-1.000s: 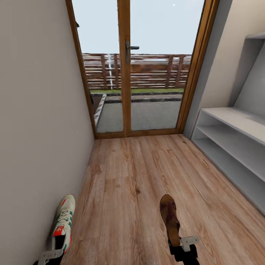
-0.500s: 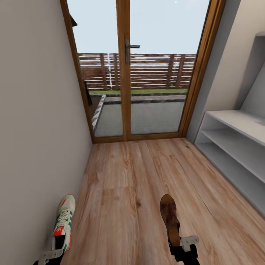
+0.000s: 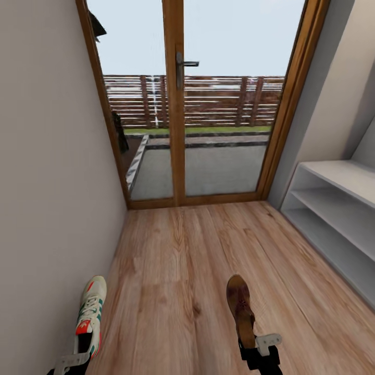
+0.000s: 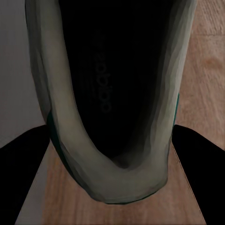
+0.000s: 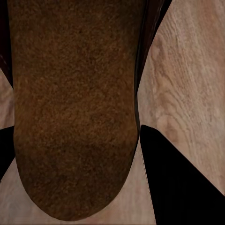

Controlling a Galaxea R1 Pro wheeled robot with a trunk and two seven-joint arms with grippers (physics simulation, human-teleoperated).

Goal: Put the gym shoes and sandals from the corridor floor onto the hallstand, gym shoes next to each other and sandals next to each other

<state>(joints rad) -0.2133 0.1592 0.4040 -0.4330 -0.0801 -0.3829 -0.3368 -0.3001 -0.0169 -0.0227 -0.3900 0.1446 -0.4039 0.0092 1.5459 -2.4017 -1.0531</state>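
The left gripper (image 3: 73,359) pinched the light, soft-collared gym shoe (image 3: 89,311) at its heel, the right gripper (image 3: 259,348) the stiffer, flat sandal (image 3: 240,307) likewise, both heel holds judged adequate.

Light brown wood-plank laminate corridor floor (image 3: 192,250) running to a wood-framed glass door (image 3: 177,104), bare boards, long low pale grey-white hallstand (image 3: 333,208) standing on it along the right wall, two open shelves
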